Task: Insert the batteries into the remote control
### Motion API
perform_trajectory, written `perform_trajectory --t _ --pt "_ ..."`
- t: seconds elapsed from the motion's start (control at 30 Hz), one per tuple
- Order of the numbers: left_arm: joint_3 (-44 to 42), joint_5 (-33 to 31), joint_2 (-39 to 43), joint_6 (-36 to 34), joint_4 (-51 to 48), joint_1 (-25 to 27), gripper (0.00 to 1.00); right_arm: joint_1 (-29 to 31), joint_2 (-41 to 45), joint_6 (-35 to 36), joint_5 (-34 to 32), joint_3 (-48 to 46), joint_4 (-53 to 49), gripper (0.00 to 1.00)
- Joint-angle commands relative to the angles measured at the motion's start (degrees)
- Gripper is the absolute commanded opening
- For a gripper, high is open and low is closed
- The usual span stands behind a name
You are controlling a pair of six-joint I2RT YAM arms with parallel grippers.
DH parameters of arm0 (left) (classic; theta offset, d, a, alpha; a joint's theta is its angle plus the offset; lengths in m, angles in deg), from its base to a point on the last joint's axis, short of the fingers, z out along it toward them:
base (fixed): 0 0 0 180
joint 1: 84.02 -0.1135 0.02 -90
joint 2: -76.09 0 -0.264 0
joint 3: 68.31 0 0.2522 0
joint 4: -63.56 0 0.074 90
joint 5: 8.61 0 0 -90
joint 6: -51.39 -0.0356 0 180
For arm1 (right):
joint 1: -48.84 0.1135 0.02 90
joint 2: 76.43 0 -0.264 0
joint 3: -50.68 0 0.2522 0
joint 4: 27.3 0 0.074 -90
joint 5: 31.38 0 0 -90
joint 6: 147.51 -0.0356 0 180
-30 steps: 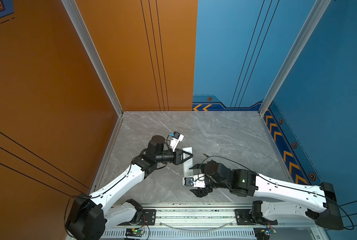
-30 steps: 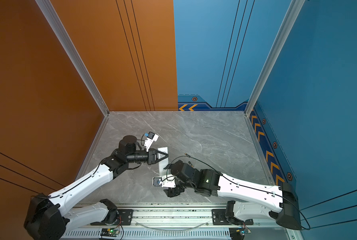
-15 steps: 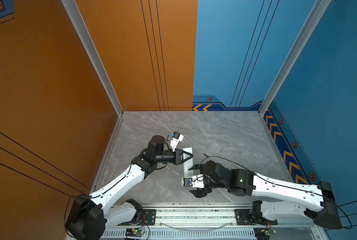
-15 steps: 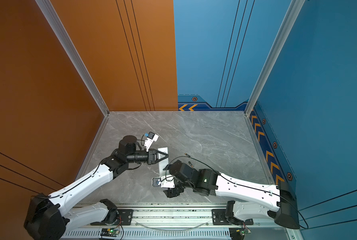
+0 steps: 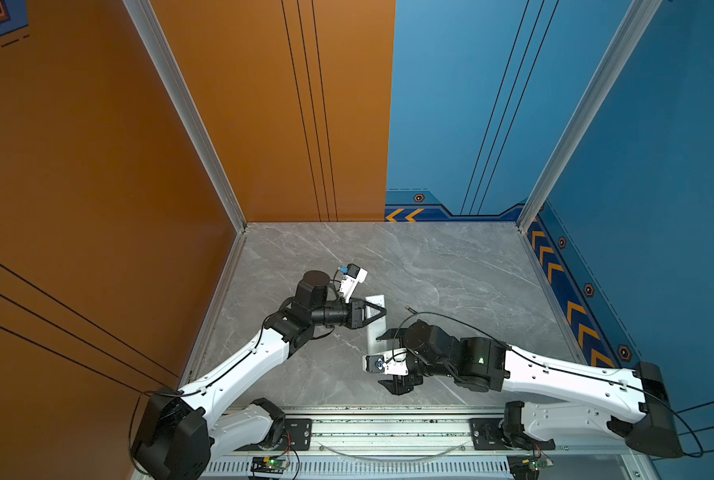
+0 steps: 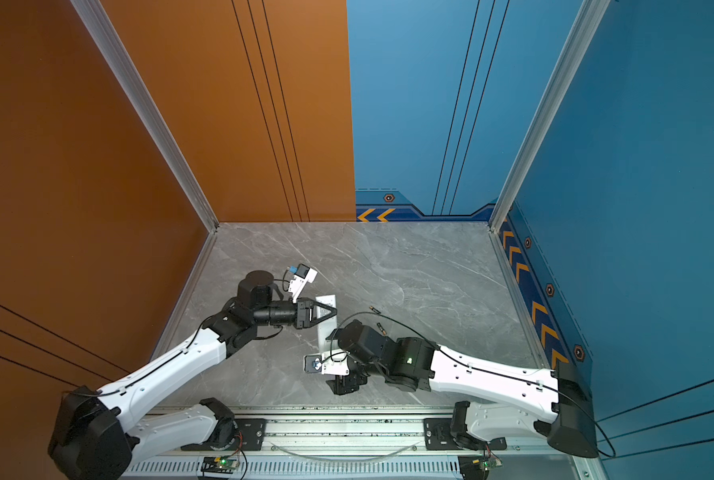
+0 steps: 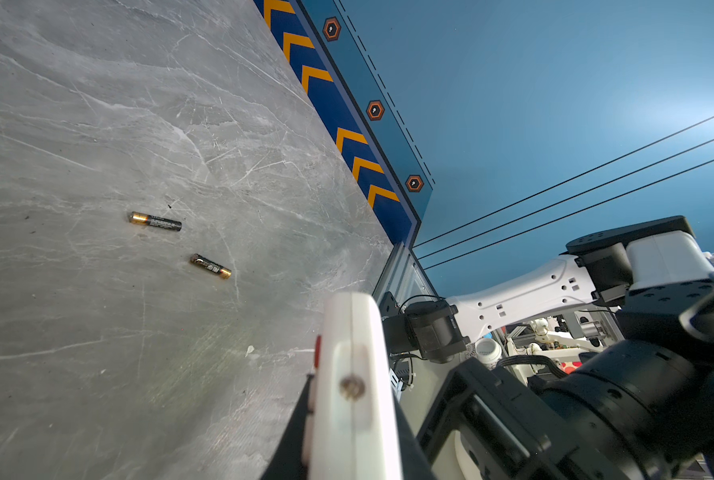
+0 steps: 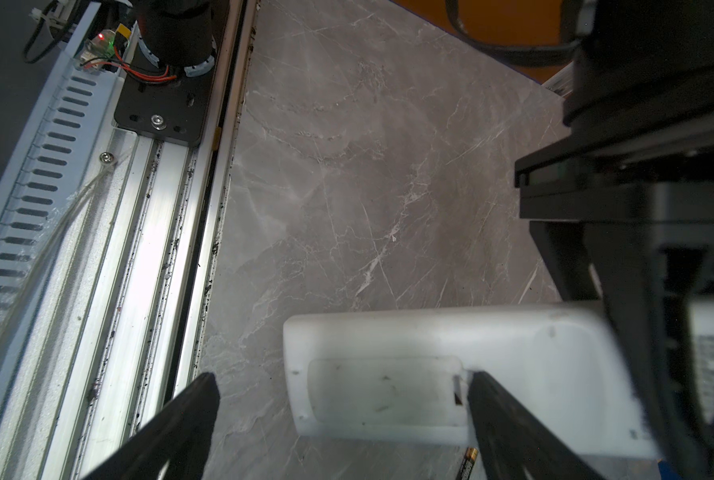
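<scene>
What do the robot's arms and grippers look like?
The left arm and right arm have white shells with black joints and bases; thin black cables run along them. The left gripper and right gripper have black tapered fingers. A green light glows on the right arm.

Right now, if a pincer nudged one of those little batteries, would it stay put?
Probably not: the batteries are round cylinders lying sideways on the smooth table, so they'd likely roll. They look rigid, and slim enough to slip from a pinch.
</scene>
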Motion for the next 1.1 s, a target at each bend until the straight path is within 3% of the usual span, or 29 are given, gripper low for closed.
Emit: perform_trajectory --t 0.0,0.57,1.07 --pt "0.5 2.8 0.4 0.9 2.8 -0.3 0.00 -0.3 -1.0 0.4 -1.0 1.5 -0.7 0.92" --pt "-0.2 3.5 0.9 2.2 4.5 -0.4 0.00 0.8 -2.8 1.3 -5.7 1.4 -0.9 0.92" --pt "-0.3 3.3 1.6 2.4 4.7 -0.9 0.00 1.5 -3.7 0.8 -3.8 1.2 -2.5 0.92"
